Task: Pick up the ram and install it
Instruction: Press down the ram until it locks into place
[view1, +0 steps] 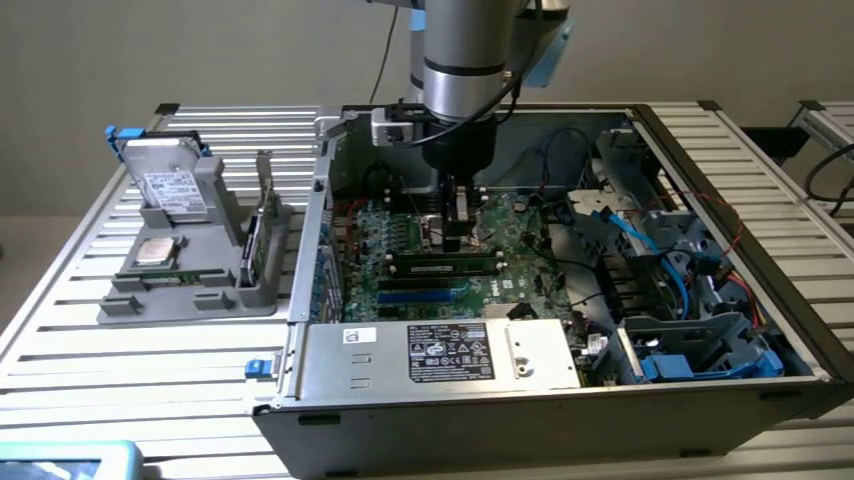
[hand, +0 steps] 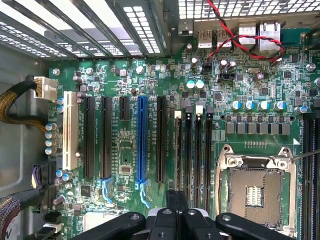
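Note:
In the exterior view the ram (view1: 441, 268), a narrow green stick with black chips, stands on edge in a memory slot of the motherboard (view1: 400, 250) inside the open computer case (view1: 441, 365). My gripper (view1: 461, 238) reaches straight down into the case, its tips right at the ram's top edge. I cannot tell whether the tips pinch the stick or only touch it. In the wrist view the gripper (hand: 176, 199) is shut, its dark fingers pressed together over the row of black memory slots (hand: 192, 150), beside the bare processor socket (hand: 254, 189).
A grey parts stand (view1: 187, 285) on the slatted table at the exterior view's left holds a hard drive (view1: 171, 185), a processor (view1: 156, 251) and an upright card (view1: 264, 235). Blue and black cables (view1: 674, 265) and the drive cage (view1: 694, 345) crowd the case's right side. The power supply (view1: 447, 352) sits in front.

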